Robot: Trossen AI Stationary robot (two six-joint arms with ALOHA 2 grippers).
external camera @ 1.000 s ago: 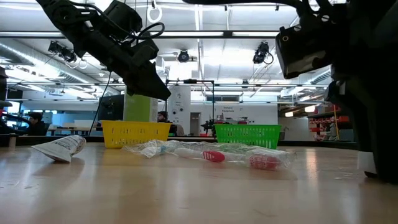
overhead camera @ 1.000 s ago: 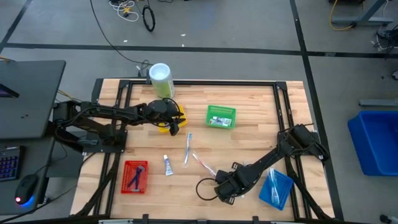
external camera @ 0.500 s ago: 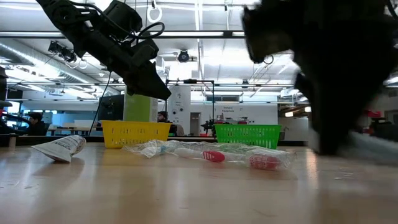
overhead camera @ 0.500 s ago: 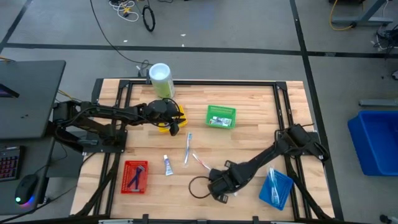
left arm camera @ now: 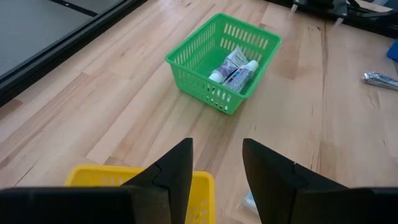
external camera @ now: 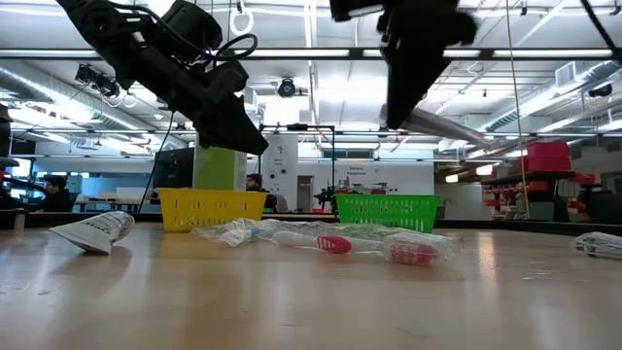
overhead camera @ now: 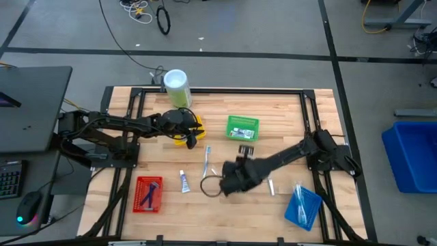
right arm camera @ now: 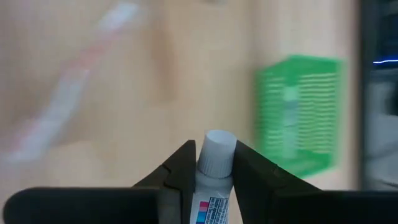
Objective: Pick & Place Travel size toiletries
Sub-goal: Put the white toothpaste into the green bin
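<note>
My right gripper [overhead camera: 244, 152] hangs above the table's middle, just near of the green basket [overhead camera: 242, 128], shut on a small white tube [right arm camera: 214, 199]. The basket holds more tubes [left arm camera: 235, 67]. Another tube [overhead camera: 184, 181] and two wrapped toothbrushes [overhead camera: 207, 162] [overhead camera: 222, 179] lie flat on the wood, as does a small white item [overhead camera: 271, 186]. Dark blue sticks lie in the red basket [overhead camera: 148, 193]. My left gripper [left arm camera: 214, 174] waits open over the yellow basket [overhead camera: 188, 130]. My right gripper pinches the white tube between its two fingers just below the cap [right arm camera: 215, 149]. The cap pokes out past the fingertips [right arm camera: 183, 163]. The tube lies across the fingers and is lifted clear of the table.
A white-lidded green canister [overhead camera: 176, 87] stands at the far edge behind the yellow basket. A blue basket [overhead camera: 304, 205] sits near the right near corner. A black cable loop [overhead camera: 212, 186] hangs by my right wrist. Bare wood lies between the green basket and the right rail.
My right arm has risen from low over the table's near edge and swung toward the far edge and the left, ending just near of the green basket. This uncovered the small white item on the wood.
</note>
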